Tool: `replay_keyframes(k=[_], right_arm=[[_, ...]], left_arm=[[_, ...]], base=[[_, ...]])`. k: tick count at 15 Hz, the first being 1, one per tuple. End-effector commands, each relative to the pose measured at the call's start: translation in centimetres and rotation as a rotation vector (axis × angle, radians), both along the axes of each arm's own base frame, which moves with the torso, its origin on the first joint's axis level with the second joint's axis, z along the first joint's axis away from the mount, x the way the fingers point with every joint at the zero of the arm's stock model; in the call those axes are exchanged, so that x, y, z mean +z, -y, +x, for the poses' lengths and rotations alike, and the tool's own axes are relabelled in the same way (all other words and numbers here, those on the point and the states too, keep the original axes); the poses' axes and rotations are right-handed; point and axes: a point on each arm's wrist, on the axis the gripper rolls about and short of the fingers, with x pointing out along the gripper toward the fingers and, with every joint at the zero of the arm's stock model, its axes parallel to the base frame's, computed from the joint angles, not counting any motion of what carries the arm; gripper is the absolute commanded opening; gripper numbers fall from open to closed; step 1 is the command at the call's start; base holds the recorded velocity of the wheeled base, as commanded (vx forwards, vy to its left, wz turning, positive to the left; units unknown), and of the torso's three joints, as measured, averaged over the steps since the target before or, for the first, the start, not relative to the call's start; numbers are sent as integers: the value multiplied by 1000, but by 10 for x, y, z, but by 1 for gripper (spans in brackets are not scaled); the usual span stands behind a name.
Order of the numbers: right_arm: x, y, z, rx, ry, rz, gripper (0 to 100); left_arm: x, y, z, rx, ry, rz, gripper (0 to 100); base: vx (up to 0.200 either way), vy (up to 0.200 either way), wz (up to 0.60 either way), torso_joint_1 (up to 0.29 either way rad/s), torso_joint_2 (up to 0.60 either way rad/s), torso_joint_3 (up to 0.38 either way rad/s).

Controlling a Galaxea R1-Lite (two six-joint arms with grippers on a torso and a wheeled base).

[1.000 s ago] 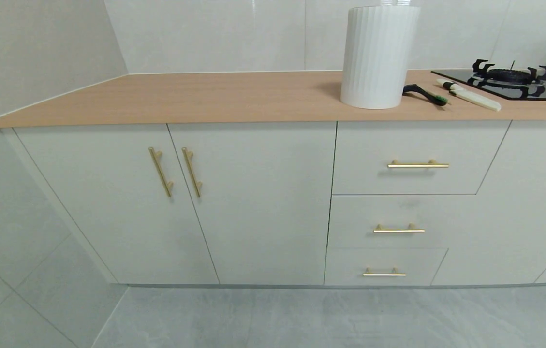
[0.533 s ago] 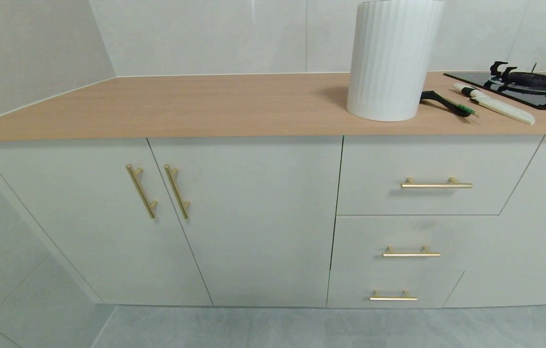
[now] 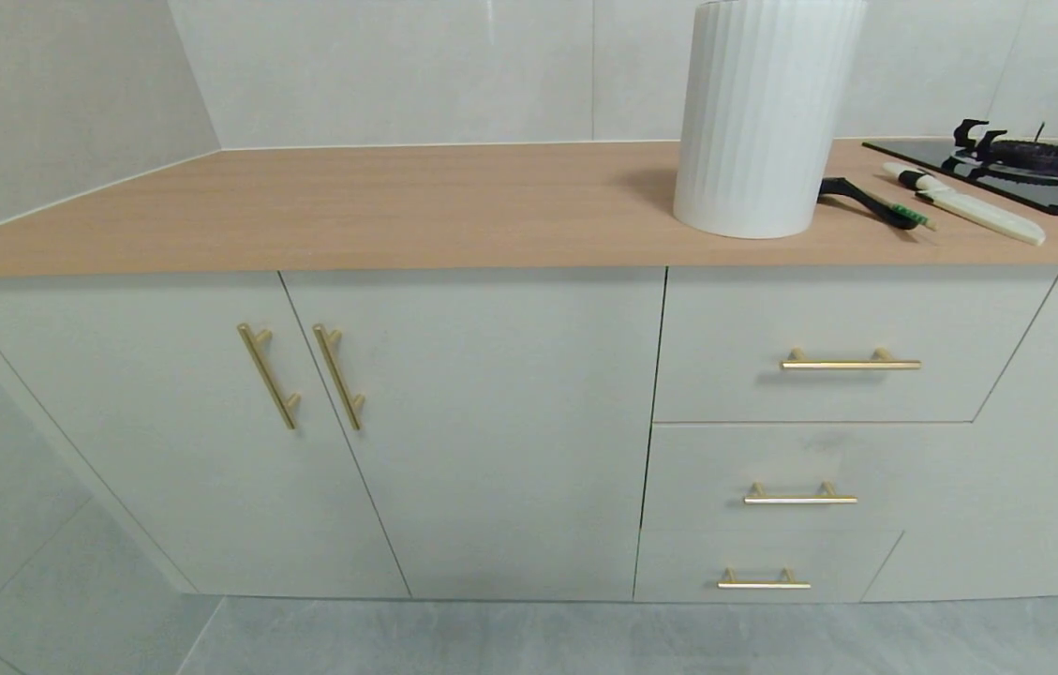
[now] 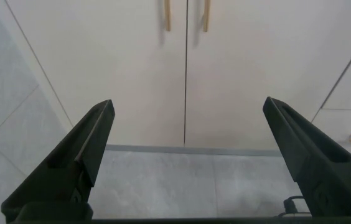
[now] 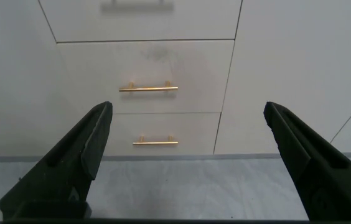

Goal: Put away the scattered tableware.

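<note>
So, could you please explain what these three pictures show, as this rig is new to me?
It is a wheeled two-armed robot facing kitchen cabinets. The wide picture comes from its head camera: on the wooden counter are a white ribbed container, a black-handled tool, a white knife and a hob burner. The other two come from cameras on its wrists. The dark prongs are the fingers of the left gripper, before the cupboard doors, and the right gripper, before the drawers. Both are open and hold nothing.

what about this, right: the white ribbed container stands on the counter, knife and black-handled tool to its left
No: the head view shows the knife and black-handled tool to the right of the white ribbed container on the counter.
</note>
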Motion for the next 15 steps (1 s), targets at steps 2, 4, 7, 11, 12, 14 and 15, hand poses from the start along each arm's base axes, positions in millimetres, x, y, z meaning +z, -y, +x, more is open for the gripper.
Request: replay_keyframes(k=[2,4,7,11,12,14,15], right_arm=[[0,0,0,0,3,-3,100],[32,0,-4,39,56,22,100],[77,-1,20,166,-89,73,100],[90,-13,97,212,-452,-37,100],[95,-17,123,214,-519,-41,100],[91,-26,175,210,-596,-46,100],[86,-28,192,210,-611,-47,100]], left_arm=[[0,0,0,2,-1,-1,100],[0,0,0,2,-2,-1,100],[0,0,0,1,-1,-1,100],[0,0,0,2,1,-1,100],[0,0,0,1,-2,-1,100],[0,0,0,2,-1,-1,100],[0,0,0,1,-1,-1,100]], base=[[0,0,0,0,0,0],[0,0,0,0,0,0],[0,0,0,0,0,0],[0,0,0,0,0,0],[0,0,0,0,0,0],[0,0,0,0,0,0],[0,0,0,0,0,0]])
